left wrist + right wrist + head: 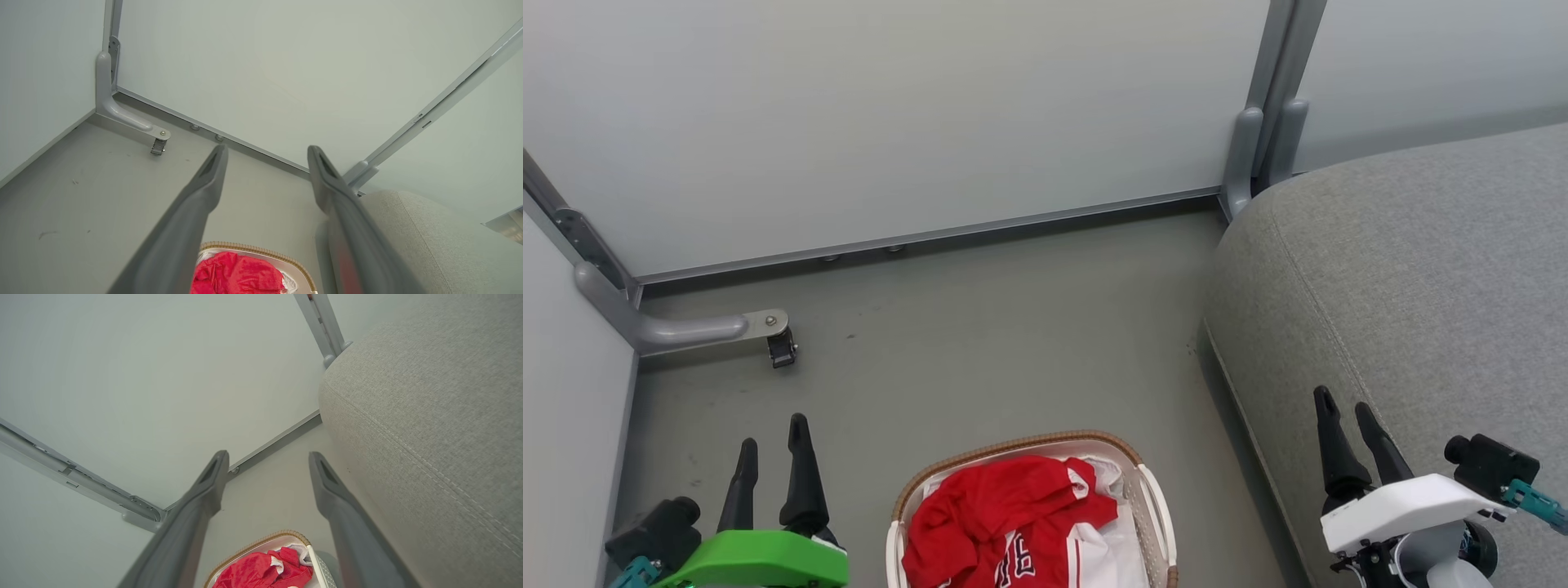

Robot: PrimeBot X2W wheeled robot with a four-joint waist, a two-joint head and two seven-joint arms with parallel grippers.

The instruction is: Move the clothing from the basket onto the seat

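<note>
Near left, the left fingers [803, 474] hang parted and empty over the floor. The bright red, white-trimmed jersey [1005, 506] lies crumpled in the oval white perforated basket [1013, 445] at near centre (nothing lifted yet). The right fingers [1335, 457], likewise apart and empty, hover at the edge of the large grey woven sofa [1421, 286], so reaching down to pinch the jersey seems next.

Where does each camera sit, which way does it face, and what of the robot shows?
Head view: on the head, facing forward and down at basket with red jersey, sofa to the right; left gripper and right gripper low, jaws apart.
Left wrist view: on the left wrist, facing along its open jaws toward the wall.
Right wrist view: on the right wrist, facing along its open jaws toward wall and sofa edge.
Shared: all three show jersey, basket and sofa.
</note>
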